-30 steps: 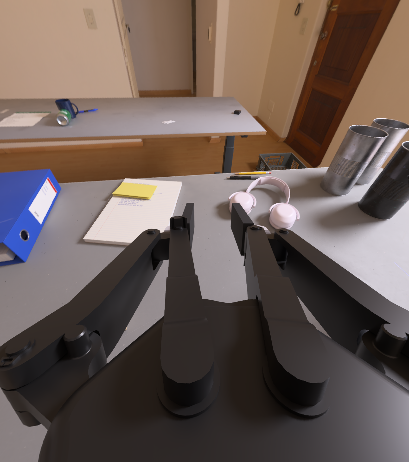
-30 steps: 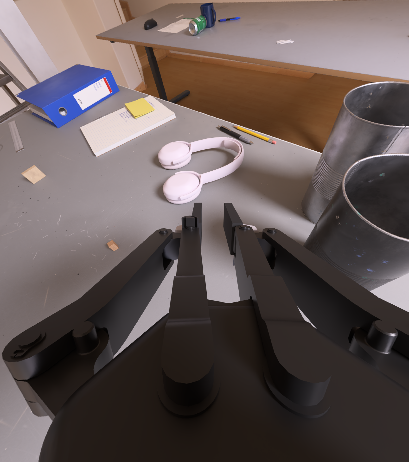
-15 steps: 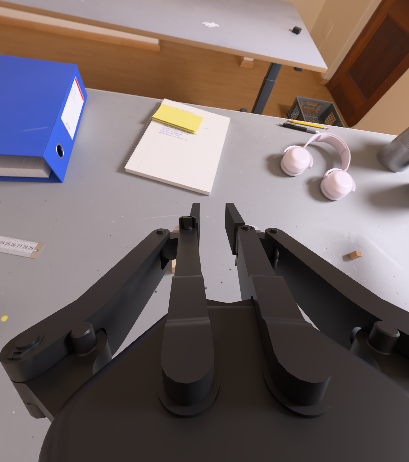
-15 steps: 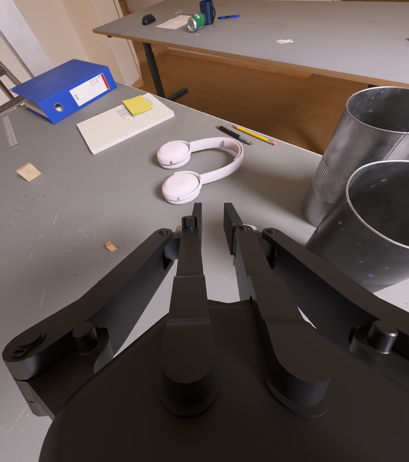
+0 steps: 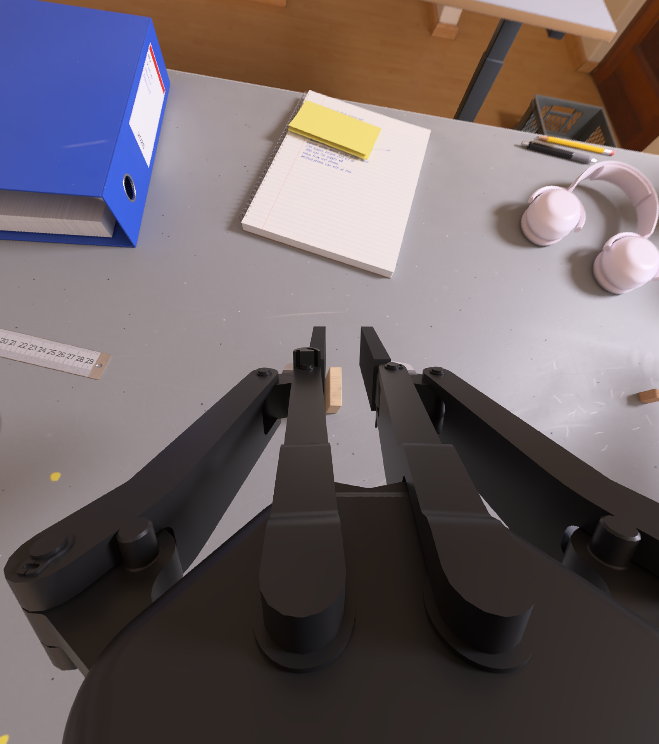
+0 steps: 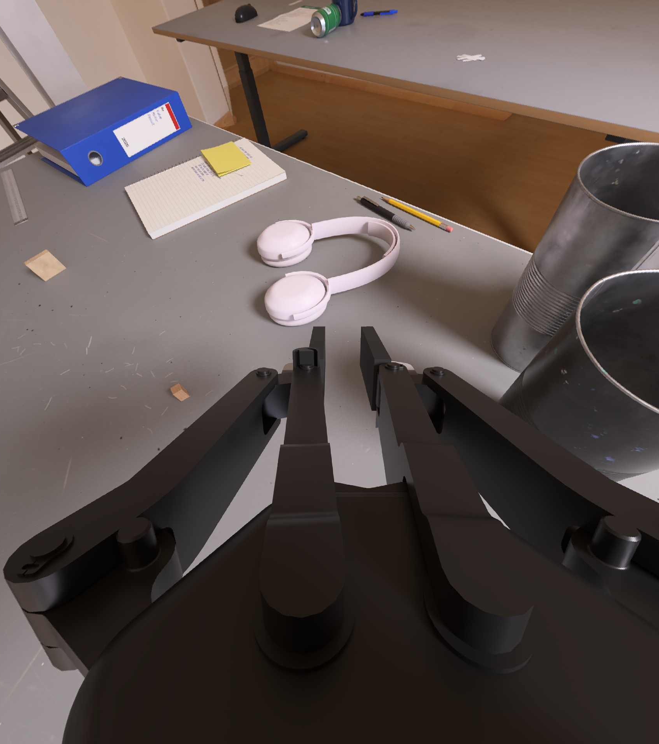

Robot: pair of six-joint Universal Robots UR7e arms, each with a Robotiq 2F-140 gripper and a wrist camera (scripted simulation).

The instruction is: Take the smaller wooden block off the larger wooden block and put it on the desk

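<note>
The larger wooden block (image 6: 44,264) is a pale flat slab lying on the grey desk (image 6: 118,322) at the left. In the left wrist view only a strip of it (image 5: 334,389) shows beside my left finger. The smaller wooden block (image 6: 179,391) lies on the desk by itself, well apart from the larger one, and also shows in the left wrist view (image 5: 651,396). My left gripper (image 5: 342,342) hovers over the larger block, its jaws a narrow gap apart and empty. My right gripper (image 6: 342,342) is also slightly open and empty, to the right of the smaller block.
Pink headphones (image 6: 320,265), a notepad (image 5: 340,193) with a yellow sticky note, a blue binder (image 5: 50,120), a ruler (image 5: 30,348), and a pen and pencil (image 6: 404,213) lie on the desk. Two metal cylinders (image 6: 622,282) stand close at the right.
The left wrist view has tipped down and moved left over the desk, bringing the larger block under its fingers. The right gripper has shifted only slightly. The left jaw gap has narrowed; the right one is unchanged.
</note>
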